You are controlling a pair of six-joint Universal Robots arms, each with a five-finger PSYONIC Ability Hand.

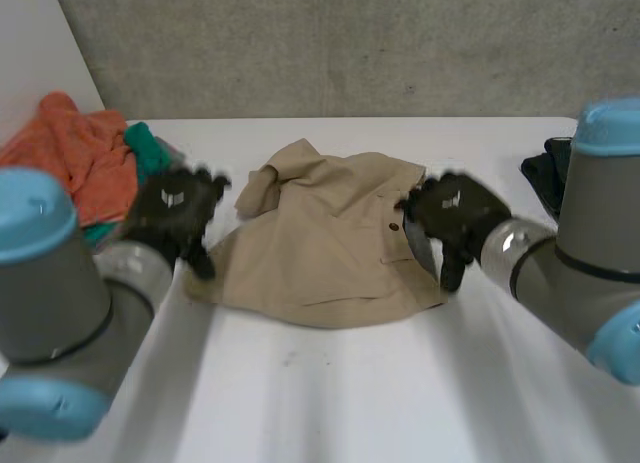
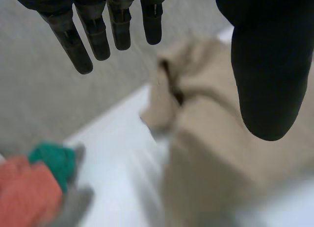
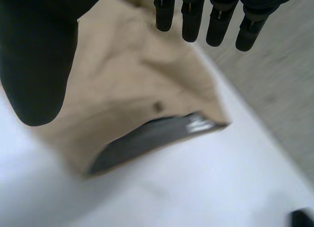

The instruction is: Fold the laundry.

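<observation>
Table: a flat white table (image 1: 330, 393) runs across the head view, with a grey concrete wall (image 1: 350, 43) behind it.

Laundry: a crumpled beige cotton garment (image 1: 320, 253) lies in the middle of the table between the two hands. Its far left part is bunched into folds. At its right end an opening shows a dark lining (image 3: 147, 138).

Arms: the left arm (image 1: 60, 313) and the right arm (image 1: 590, 253), grey with light-blue caps, come in from the near corners.

Pile: a crumpled orange cloth (image 1: 85, 158) sits at the far left of the table, with a green cloth (image 1: 148, 148) touching its right side. In the left wrist view a grey cloth (image 2: 73, 202) lies against them. The pile is apart from the beige garment, with bare table between.

Left hand: the black left hand (image 1: 172, 211) is at the garment's left edge. Its fingers (image 2: 81, 45) are straight and slightly spread, the thumb stands well off from them, and nothing is held.

Right hand: the black right hand (image 1: 452, 213) is at the garment's right edge, by the opening. Its fingers (image 3: 191, 21) are straight, side by side and apart from the thumb, with no cloth between them.

Black item: a black item (image 1: 545, 171) lies at the table's far right, partly hidden by the right arm.

Button: a dark button (image 1: 394, 226) sits on the garment just beside the right hand.
</observation>
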